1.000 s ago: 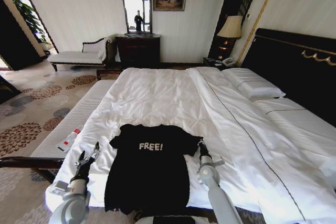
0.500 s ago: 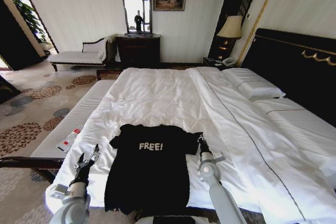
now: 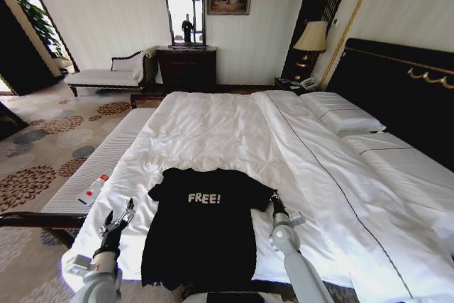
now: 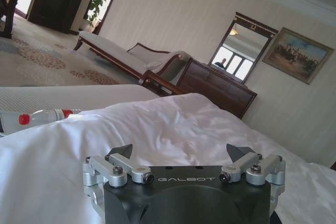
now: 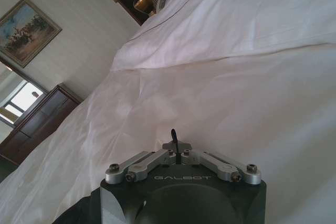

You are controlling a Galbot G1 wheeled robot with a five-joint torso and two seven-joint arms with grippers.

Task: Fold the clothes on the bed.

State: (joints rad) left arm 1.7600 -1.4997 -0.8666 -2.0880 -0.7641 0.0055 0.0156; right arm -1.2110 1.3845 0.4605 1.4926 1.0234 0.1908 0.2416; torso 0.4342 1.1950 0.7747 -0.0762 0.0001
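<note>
The black T-shirt with white "FREE!" lettering lies spread flat on the white duvet of the bed, near its foot edge, collar pointing away from me. My left gripper hovers open just off the shirt's left side; in the left wrist view the left gripper has its fingers wide apart over bare duvet. My right gripper is beside the shirt's right sleeve. In the right wrist view the right gripper is shut on a bit of the black sleeve, and a dark corner of the shirt shows beside it.
A plastic bottle with a red cap lies on the pale bench along the bed's left side. Pillows and the dark headboard are on the right. A dresser and chaise stand against the far wall.
Both grippers have shifted slightly back toward the near edge of the bed. The shirt has not moved.
</note>
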